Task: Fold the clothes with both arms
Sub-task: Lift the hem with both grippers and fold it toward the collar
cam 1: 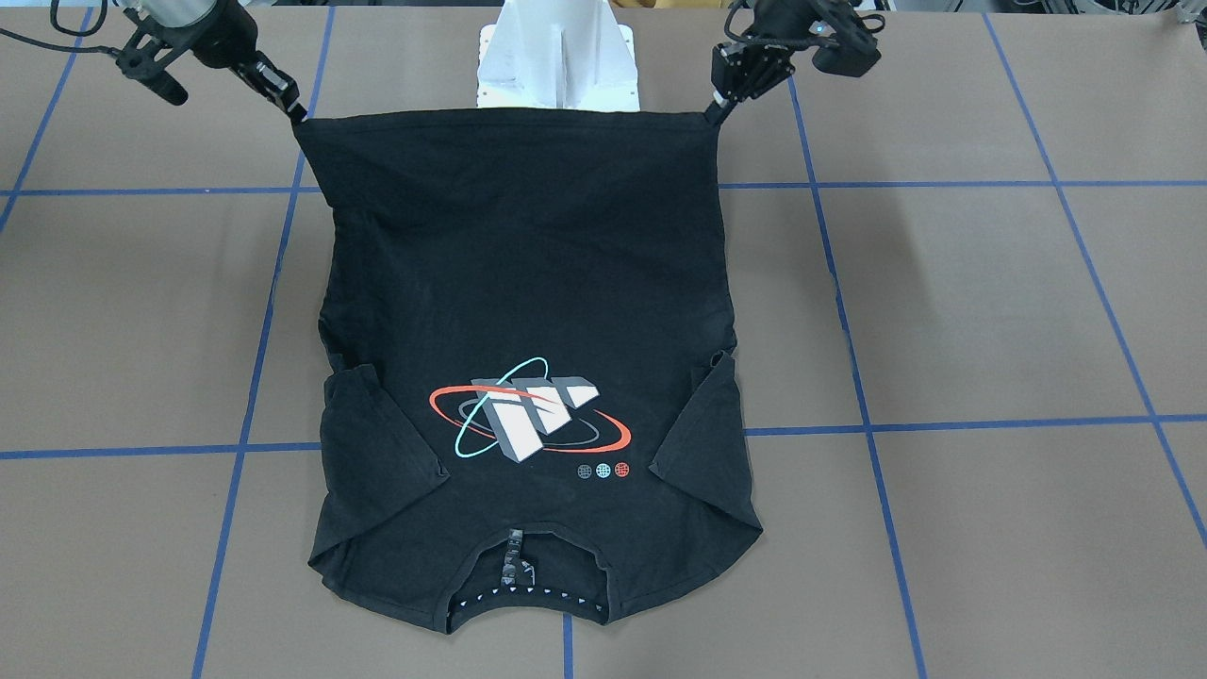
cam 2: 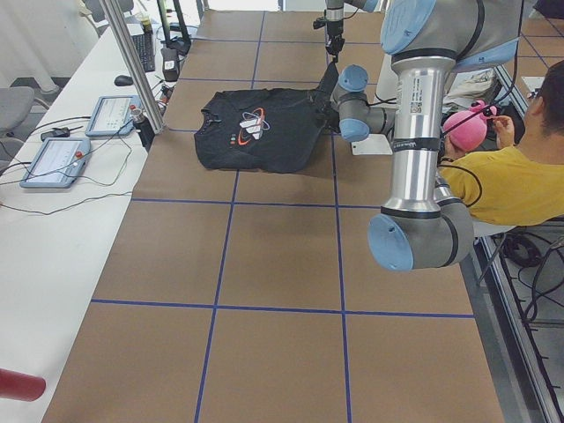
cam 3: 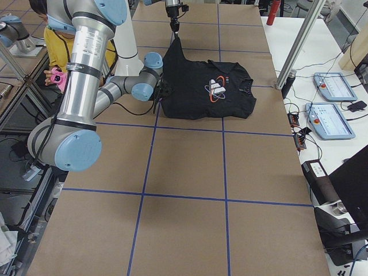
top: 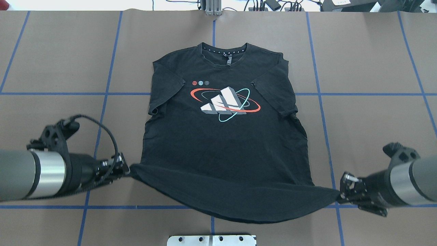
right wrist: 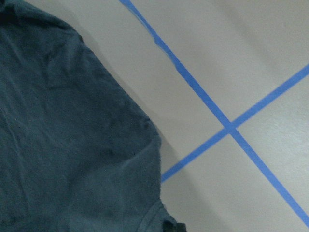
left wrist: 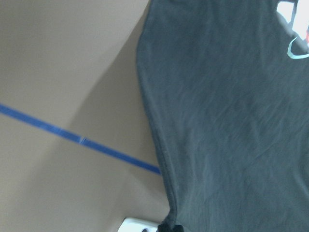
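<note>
Where left claw (top: 127, 170) and right claw (top: 339, 197) pinch T-shirt (top: 222, 143) hem, contact indistinct.

We see a wide table (cam 1: 990, 311) covered in brown paper, divided into large squares by blue tape lines (cam 1: 943, 184). Along its far edge runs a white bench (cam 2: 35, 264) holding two grey tablets (cam 2: 55, 161), loose cables and a slanted aluminium post (cam 2: 130, 66). A person in a yellow shirt (cam 2: 507, 189) sits on the near side.

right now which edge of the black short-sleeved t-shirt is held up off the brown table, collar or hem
The bottom hem, nearest the robot: the black left gripper and right gripper pinch its two corners, while the collar lies flat.
</note>
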{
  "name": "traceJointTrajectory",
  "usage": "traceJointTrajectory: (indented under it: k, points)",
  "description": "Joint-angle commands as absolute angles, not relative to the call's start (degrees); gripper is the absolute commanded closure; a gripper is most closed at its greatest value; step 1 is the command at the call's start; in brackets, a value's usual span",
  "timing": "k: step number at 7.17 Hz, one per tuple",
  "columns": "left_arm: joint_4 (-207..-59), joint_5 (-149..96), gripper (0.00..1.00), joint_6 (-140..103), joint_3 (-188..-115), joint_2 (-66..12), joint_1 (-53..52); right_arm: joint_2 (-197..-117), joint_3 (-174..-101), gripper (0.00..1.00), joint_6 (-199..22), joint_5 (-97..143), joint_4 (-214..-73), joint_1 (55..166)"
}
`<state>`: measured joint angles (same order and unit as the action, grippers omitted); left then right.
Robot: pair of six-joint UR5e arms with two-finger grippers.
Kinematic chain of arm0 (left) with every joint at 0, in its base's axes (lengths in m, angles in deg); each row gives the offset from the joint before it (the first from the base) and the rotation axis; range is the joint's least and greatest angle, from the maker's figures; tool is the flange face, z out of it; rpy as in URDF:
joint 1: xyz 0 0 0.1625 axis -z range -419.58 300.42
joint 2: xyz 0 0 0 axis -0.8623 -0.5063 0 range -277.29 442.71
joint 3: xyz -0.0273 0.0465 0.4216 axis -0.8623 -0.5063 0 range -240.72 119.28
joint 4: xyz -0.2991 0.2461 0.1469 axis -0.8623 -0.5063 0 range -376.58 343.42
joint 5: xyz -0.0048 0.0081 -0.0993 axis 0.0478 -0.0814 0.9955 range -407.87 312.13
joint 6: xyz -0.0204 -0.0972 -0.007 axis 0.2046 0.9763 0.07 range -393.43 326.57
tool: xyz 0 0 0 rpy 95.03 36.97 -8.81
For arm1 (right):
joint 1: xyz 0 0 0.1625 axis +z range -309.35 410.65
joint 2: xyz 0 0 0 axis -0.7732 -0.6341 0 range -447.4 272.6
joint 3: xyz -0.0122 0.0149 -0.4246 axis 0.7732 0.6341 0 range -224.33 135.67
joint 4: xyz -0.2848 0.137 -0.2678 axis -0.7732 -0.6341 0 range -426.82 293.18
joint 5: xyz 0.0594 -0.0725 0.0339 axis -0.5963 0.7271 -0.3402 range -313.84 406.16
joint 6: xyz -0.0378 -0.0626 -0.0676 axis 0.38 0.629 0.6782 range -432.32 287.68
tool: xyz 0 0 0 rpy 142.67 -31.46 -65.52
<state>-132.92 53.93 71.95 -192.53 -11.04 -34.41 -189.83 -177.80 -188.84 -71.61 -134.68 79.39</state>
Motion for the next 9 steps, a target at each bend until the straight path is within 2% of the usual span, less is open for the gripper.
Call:
traceJointTrajectory:
  k: [1, 3, 5, 9]
  points:
    - [-133.2, 56.9, 1.00, 67.5, -183.3, -17.5, -24.3, -173.7, -172.5, 1.00, -185.7, -74.8, -151.3, 89.1]
    - [-133.6, 57.0, 1.00, 64.1, -177.7, -19.5, -18.8, -166.4, -169.9, 1.00, -175.4, -74.8, -162.8, 96.0]
    - [-133.6, 56.8, 1.00, 63.9, -171.1, -24.7, -17.6, -160.7, -160.7, 1.00, -167.6, -75.7, -163.9, 101.8]
    - [-137.3, 55.9, 1.00, 61.8, -157.9, -31.8, -13.5, -148.9, -142.5, 1.00, -158.5, -75.0, -163.4, 105.6]
